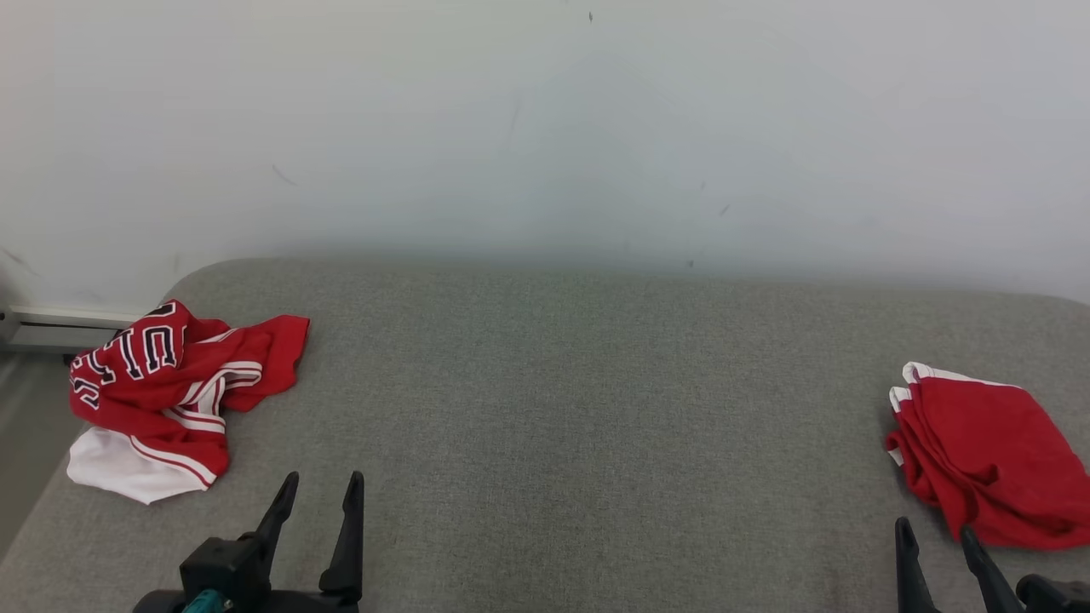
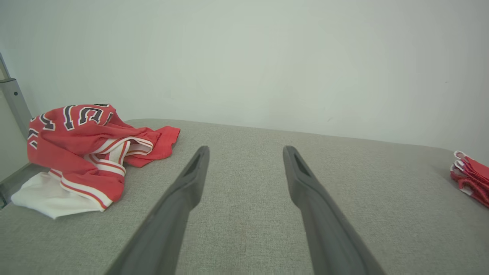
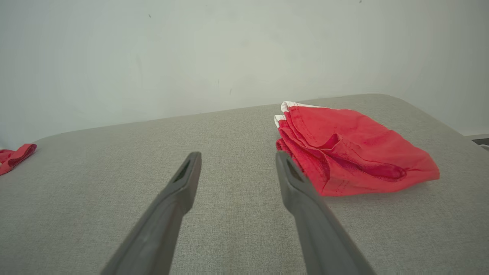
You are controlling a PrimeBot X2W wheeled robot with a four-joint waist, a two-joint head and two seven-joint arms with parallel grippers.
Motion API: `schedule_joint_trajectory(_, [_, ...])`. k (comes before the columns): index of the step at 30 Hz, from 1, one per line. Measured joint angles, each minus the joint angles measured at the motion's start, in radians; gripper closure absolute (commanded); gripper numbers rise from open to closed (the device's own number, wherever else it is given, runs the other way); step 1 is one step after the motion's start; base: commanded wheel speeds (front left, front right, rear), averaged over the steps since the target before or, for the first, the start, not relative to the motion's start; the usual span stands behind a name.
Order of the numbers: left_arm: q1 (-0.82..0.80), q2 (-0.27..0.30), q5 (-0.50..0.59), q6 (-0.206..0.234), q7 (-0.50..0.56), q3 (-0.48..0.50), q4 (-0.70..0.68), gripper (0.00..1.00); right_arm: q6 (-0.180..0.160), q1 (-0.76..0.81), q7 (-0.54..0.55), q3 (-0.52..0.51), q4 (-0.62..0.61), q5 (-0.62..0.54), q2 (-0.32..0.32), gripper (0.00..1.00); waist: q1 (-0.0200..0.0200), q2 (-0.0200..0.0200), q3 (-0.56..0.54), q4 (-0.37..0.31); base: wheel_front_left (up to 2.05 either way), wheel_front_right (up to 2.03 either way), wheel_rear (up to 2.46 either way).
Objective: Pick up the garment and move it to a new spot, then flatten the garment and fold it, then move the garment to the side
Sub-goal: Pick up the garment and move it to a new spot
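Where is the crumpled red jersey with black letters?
Head view: the crumpled red-and-white lettered jersey lies at the grey fabric surface's left edge, just beyond the left gripper.

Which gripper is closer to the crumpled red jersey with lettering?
Left. The left gripper is beside the crumpled red jersey; the right gripper is across the grey surface, by the folded red garment.
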Motion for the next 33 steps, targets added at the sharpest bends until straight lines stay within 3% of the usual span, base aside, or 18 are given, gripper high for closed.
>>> schedule_joint_trajectory(19, [-0.002,-0.008,0.001,0.007,0.011,-0.005,0.020,0.00,0.003,0.001,-0.016,-0.005,0.008,0.008,0.000,0.00,0.0001,0.0000,0.004,0.048,0.00,0.00,0.00])
schedule_joint_trajectory(33, [0.003,-0.004,0.026,0.007,0.019,0.015,0.015,0.00,0.030,-0.036,-0.014,0.060,0.011,-0.001,0.004,0.00,0.0001,0.0000,0.018,0.183,0.00,0.00,0.00])
